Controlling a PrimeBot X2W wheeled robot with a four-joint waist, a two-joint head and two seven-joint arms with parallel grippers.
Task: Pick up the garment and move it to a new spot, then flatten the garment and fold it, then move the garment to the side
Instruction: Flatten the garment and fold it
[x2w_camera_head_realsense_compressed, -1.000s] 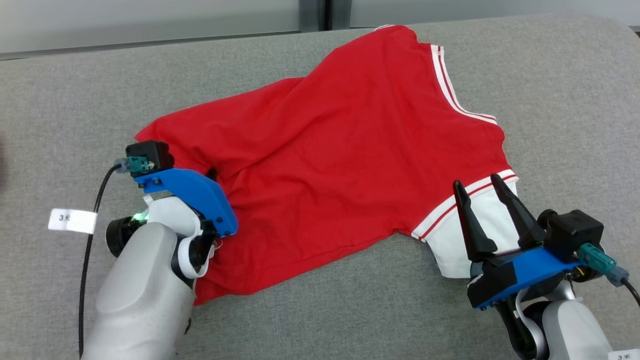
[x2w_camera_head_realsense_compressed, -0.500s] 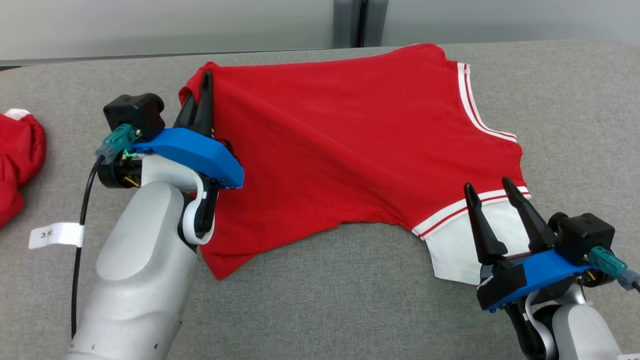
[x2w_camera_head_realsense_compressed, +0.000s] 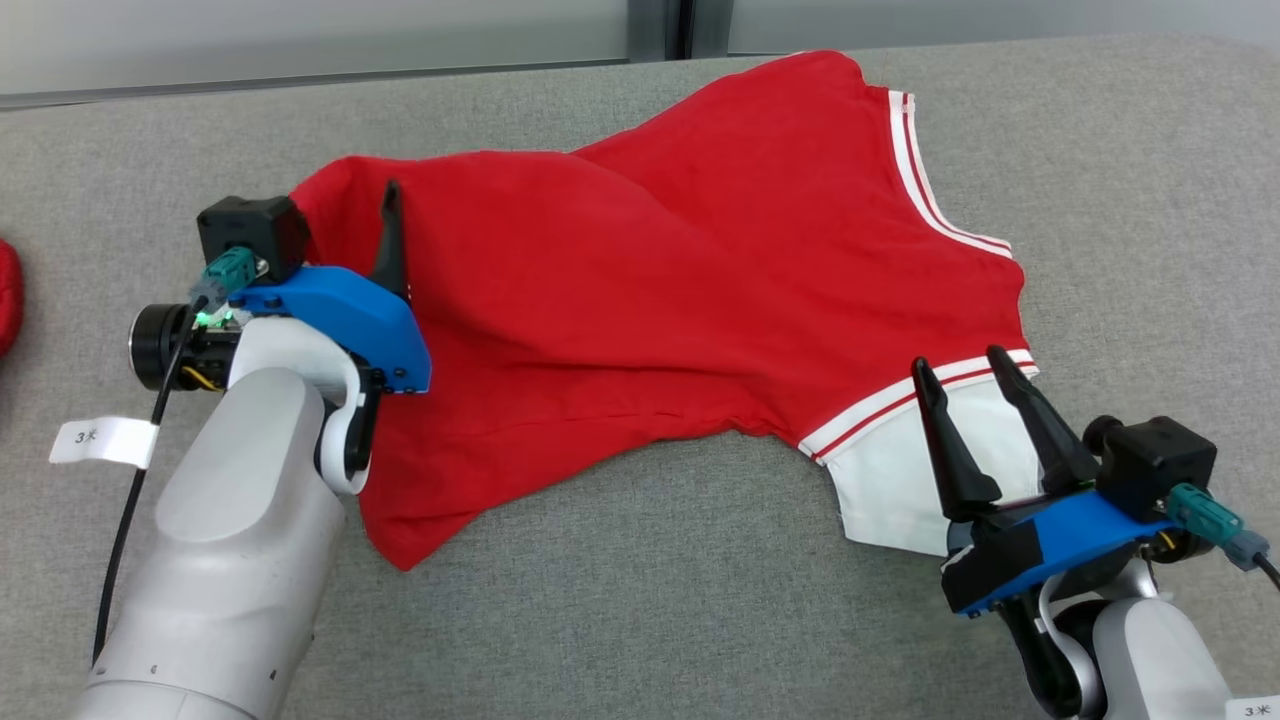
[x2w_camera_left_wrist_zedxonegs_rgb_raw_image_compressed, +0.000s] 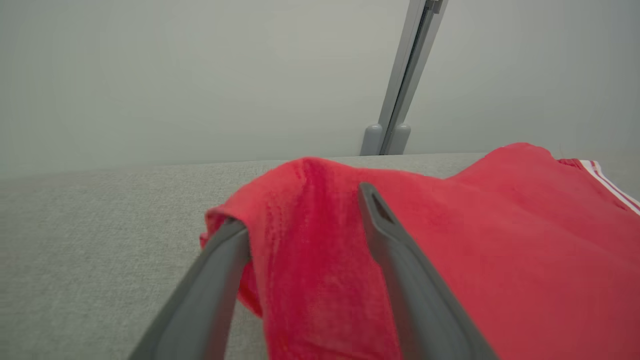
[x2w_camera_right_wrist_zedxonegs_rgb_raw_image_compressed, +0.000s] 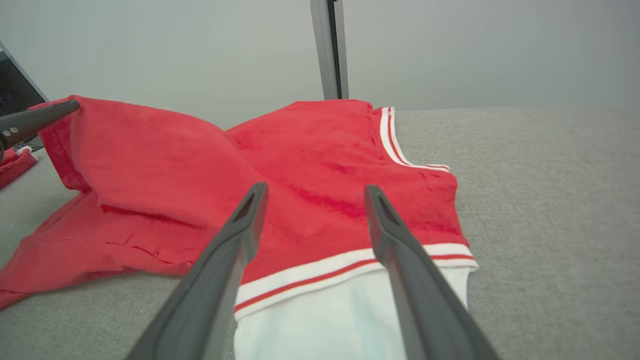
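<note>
- Now your left gripper stands spread, a corner of the garment draped between its jaws; withdrawing could snag and drag it.
- Your right gripper gapes empty, white panel under its jaws.

Pale grey forearms carry blue plates, black camera blocks with teal plugs, and dark tapered fingers.
</note>
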